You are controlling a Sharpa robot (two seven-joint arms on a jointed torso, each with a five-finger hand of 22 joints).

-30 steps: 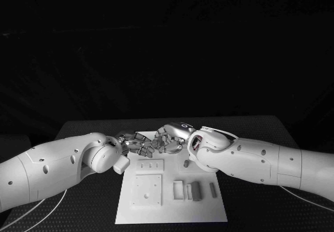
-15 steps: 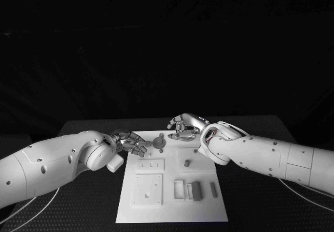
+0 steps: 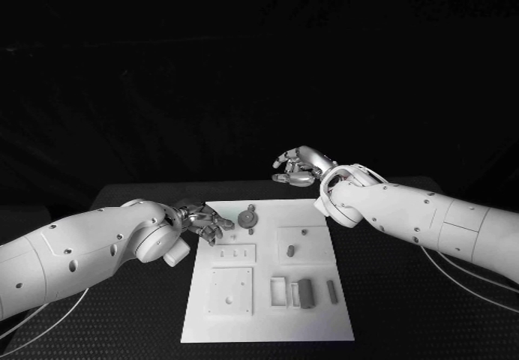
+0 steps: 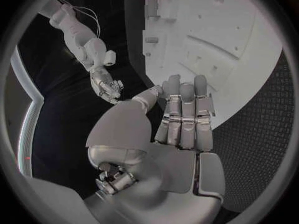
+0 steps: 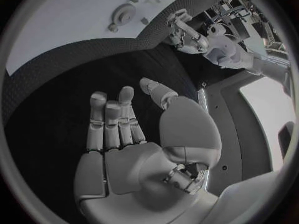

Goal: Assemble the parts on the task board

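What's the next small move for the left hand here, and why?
Probably ease the left hand over the task board toward the round part beside its fingertips. That hand holds nothing and sits at the board's far left edge, close to the part. The right hand is raised beyond the board's far edge, also holding nothing, so the left looks better placed.

task board: white, flat, mid-table | parts: grey, on board
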